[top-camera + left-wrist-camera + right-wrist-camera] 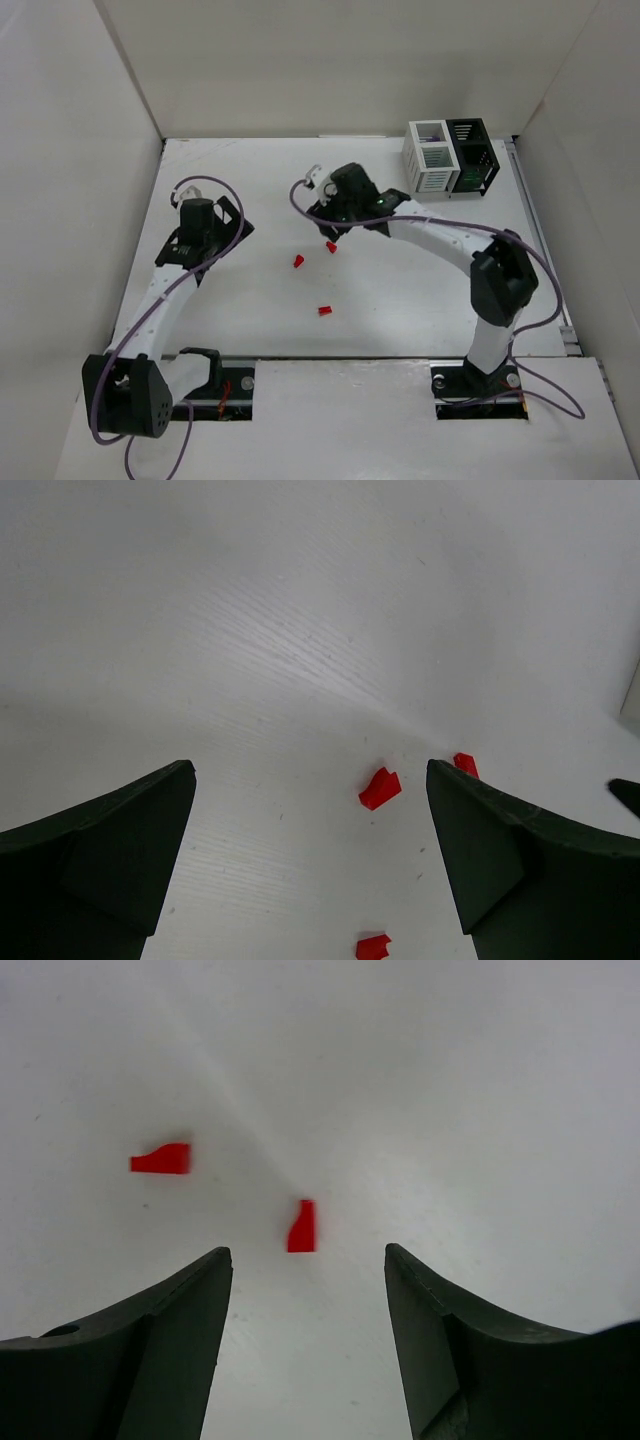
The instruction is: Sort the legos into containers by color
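Near the middle of the white table (400, 300) lie three small red plastic lego bricks (331, 246), well apart, one just ahead of the right gripper (307, 1252), whose dark jaws stand parted and empty. To their left the left gripper (308, 767) hangs wide open, holding nothing. At the far right, the white slatted bin (430, 157) touches the black slatted bin (473, 155).

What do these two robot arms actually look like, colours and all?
The left arm and right arm are white tubes with chunky black joints and bases. A thin purple cable loops along each. Their fingers are dark, wedge-shaped blades.
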`<action>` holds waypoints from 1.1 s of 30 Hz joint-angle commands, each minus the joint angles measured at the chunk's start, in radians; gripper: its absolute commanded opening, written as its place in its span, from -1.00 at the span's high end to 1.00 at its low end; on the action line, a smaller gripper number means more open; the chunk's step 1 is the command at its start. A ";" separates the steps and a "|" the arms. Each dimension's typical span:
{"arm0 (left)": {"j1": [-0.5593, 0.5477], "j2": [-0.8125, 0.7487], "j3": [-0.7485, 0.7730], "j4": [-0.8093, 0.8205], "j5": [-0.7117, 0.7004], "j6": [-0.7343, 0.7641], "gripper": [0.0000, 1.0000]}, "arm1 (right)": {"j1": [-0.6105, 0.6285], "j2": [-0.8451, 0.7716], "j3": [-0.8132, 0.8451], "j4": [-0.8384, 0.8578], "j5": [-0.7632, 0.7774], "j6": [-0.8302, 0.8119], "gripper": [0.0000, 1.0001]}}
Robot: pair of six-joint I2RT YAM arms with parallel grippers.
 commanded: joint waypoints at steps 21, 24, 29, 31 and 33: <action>0.007 -0.188 -0.064 -0.075 -0.024 -0.018 -1.00 | 0.060 0.257 0.007 0.082 0.089 0.083 0.11; 0.007 -0.188 -0.064 -0.075 -0.024 -0.018 -1.00 | 0.060 0.267 -0.002 0.092 0.089 0.092 0.13; 0.007 -0.179 -0.064 -0.075 -0.024 -0.018 -1.00 | 0.060 0.261 -0.002 0.091 0.089 0.101 0.39; 0.007 -0.169 -0.064 -0.075 -0.024 -0.018 -1.00 | 0.051 0.236 -0.002 0.091 0.099 0.113 0.52; 0.007 -0.159 -0.054 -0.066 -0.024 -0.018 -1.00 | 0.039 0.213 -0.002 0.080 0.099 0.126 0.57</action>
